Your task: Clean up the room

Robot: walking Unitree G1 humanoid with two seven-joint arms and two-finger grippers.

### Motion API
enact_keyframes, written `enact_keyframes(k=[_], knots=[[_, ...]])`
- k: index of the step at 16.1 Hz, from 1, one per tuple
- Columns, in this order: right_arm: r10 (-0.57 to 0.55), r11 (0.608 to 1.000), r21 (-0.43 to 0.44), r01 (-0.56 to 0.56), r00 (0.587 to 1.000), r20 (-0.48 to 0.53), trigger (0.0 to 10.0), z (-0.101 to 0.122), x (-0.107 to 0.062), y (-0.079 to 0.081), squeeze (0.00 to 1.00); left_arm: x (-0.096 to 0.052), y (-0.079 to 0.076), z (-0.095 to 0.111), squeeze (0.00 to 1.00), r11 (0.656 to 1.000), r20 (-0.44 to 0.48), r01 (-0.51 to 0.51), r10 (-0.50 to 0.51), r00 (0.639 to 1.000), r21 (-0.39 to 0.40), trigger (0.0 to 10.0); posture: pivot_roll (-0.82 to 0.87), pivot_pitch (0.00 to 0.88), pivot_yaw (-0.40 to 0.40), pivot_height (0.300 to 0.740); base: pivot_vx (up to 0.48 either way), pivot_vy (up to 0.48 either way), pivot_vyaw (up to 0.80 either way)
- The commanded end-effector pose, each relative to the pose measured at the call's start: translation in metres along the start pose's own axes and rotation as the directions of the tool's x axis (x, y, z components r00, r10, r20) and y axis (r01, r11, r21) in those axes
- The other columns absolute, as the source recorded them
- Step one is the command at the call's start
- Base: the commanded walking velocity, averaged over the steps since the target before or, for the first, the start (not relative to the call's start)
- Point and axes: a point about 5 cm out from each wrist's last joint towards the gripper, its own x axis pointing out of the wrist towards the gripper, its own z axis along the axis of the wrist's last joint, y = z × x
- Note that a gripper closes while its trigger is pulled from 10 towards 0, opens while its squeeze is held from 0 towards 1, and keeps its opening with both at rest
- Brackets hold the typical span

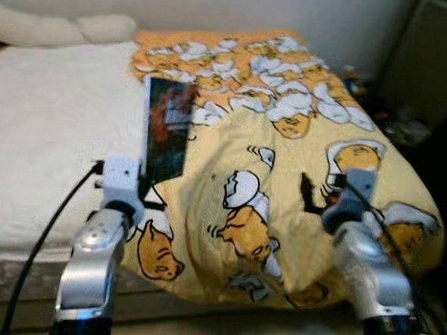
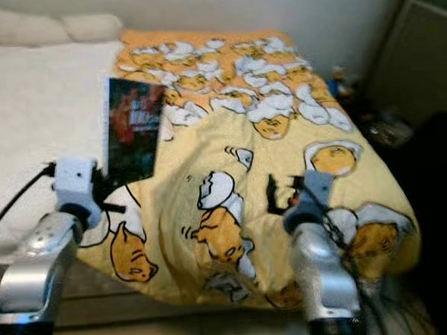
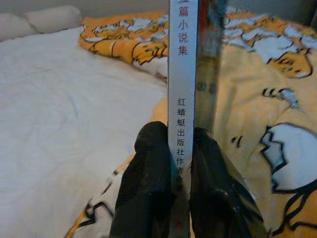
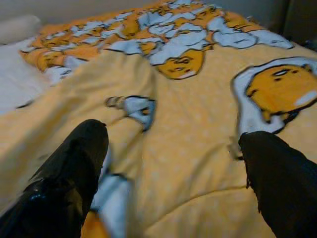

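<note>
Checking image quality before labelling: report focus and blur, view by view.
Eye views: soft overall, the book cover unreadable. Left wrist view: book spine text sharp, the left end effector dark and blurred. Right wrist view: the blanket print smeared near the right end effector.

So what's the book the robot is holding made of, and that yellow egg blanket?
The book looks like paper with a glossy printed cover: its dark front catches light, and the left hand pinches its stiff, flat white spine. The blanket looks like soft matte fabric, maybe cotton or fleece: it wrinkles and droops over the bed's edge.
</note>
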Motion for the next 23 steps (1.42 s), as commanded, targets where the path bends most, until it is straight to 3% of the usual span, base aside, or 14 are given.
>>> enact_keyframes(k=[1,4,8,23], knots=[[-0.001,1.000,-0.014,0.001,1.000,0.016,10.0,0.0059,0.0026,0.0006,0.00,0.0022,-0.0012,0.0110,0.00,1.000,0.051,-0.004,0.003,0.999,0.006,10.0,-0.01,0.000,-0.023,0.740,0.000,0.375,0.00],[0.008,1.000,-0.017,-0.008,1.000,0.000,10.0,0.0045,0.0047,0.0031,0.00,0.0037,-0.0029,0.0091,0.00,1.000,0.041,0.004,-0.005,0.999,0.020,10.0,0.00,0.000,-0.026,0.740,0.000,0.386,0.00],[0.011,1.000,-0.012,-0.011,1.000,-0.013,10.0,0.0011,0.0062,0.0049,0.00,0.0061,-0.0007,0.0109,0.00,0.999,0.041,-0.002,0.001,0.999,0.032,10.0,0.01,0.000,-0.037,0.740,0.000,0.415,-0.74],[0.024,0.999,-0.045,-0.024,1.000,-0.006,10.0,0.0015,0.0077,0.0076,0.00,0.0066,-0.0043,0.0060,0.00,0.999,0.028,0.019,-0.020,0.999,0.039,10.0,0.00,0.000,-0.025,0.740,0.000,0.422,0.00]])
